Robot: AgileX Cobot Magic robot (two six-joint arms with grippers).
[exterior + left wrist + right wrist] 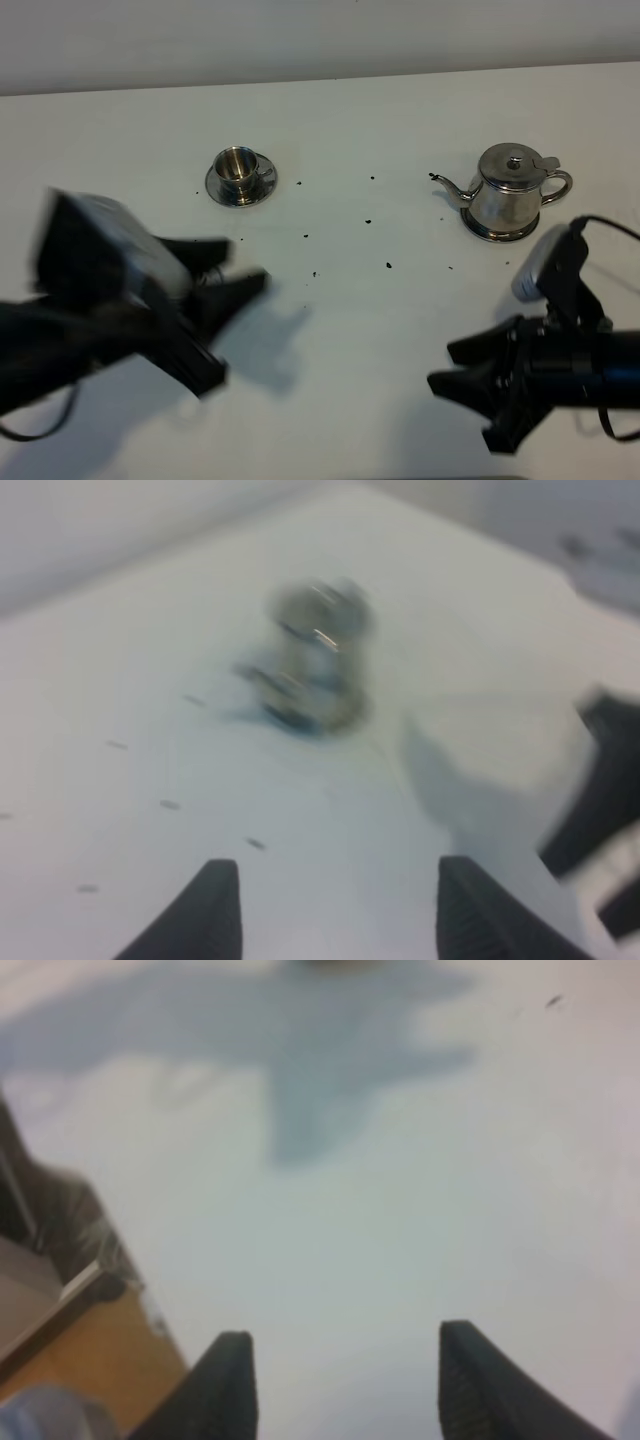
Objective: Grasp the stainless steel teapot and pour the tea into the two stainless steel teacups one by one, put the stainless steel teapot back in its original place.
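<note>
The stainless steel teapot point(510, 190) stands on its flat steel disc at the back right, lid on, spout pointing left. One stainless steel teacup point(240, 170) sits on its saucer at the back left. The second teacup is mostly hidden behind my left gripper. No tea shows. My left gripper point(245, 262) is open and empty, motion-blurred, in front of the teacup. In the left wrist view its gripper point(330, 900) faces a blurred steel object point(315, 660), apparently the teapot. My right gripper point(442, 366) is open and empty, well in front of the teapot, and also shows in the right wrist view point(345, 1370).
Small dark specks point(388, 265) lie scattered on the white table point(350, 330) between cup and teapot. The right wrist view shows the table's edge point(100, 1275) with wooden floor beyond. The right arm point(605, 810) appears at the side of the left wrist view.
</note>
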